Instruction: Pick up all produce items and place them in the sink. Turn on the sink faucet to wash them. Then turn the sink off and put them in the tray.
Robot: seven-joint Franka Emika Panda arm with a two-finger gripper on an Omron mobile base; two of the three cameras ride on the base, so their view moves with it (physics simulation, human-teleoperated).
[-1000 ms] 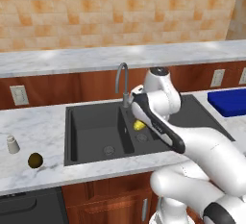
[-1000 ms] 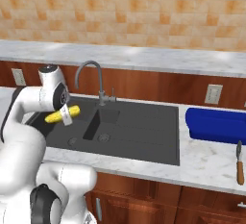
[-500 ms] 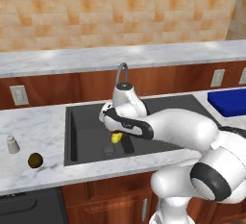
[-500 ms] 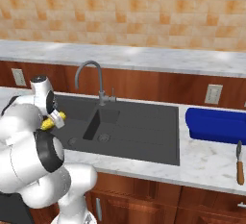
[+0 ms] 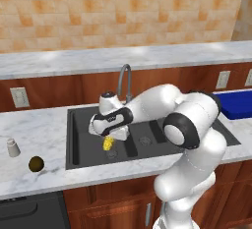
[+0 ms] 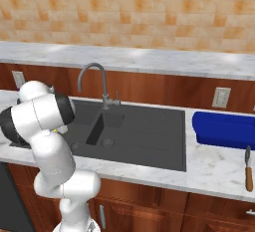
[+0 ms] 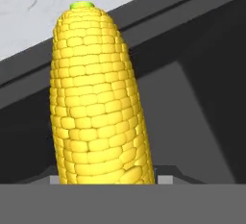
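Yellow kernels crowded the hand view: the corn cob (image 7: 98, 98) stood lengthwise out of the gripper (image 5: 109, 135), its middle between the jaws, which were closed part-way around it. In the left base view the arm reached low over the wide basin of the sink (image 5: 78, 152), and the cob hung just above the basin floor near the divider, not yet set down as far as could be told. The dark olive-brown fruit (image 5: 35, 163) lay on the marble counter (image 5: 39, 125) near its front edge, well to the left of the sink, with the small grey-white shaker (image 5: 13, 148) just behind it. The faucet (image 5: 125, 81) rose at the back rim of the sink, and no water showed in either basin. The blue tray (image 6: 224, 129) sat bare on the counter toward its right end, with a wooden-handled tool (image 6: 248, 171) near the front edge beside it. By that reckoning the task was in its first stretch: one item was nearly delivered, while the fruit, the washing, the shut-off and the transfer to the tray all remained.
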